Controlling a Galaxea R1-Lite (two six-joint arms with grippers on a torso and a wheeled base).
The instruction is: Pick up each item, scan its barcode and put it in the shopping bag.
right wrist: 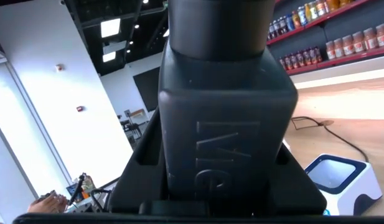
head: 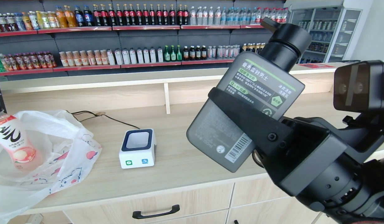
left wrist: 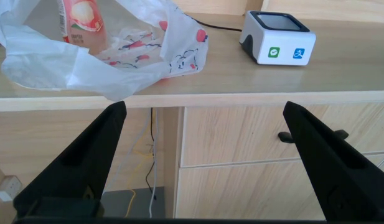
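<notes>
The wooden surface (head: 185, 155) is seen across the middle of the head view. The shopping bag (head: 64, 149) is slumped open at lower left, with a pink drink bottle (head: 16, 140) stood inside. Right of centre, the dark grey bottle (head: 269, 84) is held tilted in the air, pinched across its flat body by the right gripper (head: 241, 113). It is judged rigid, smooth and fairly heavy, so a mid-body hold is favoured. The scanner (head: 137, 148) is set between bag and bottle. The left gripper (left wrist: 201, 168) is spread, empty.
</notes>
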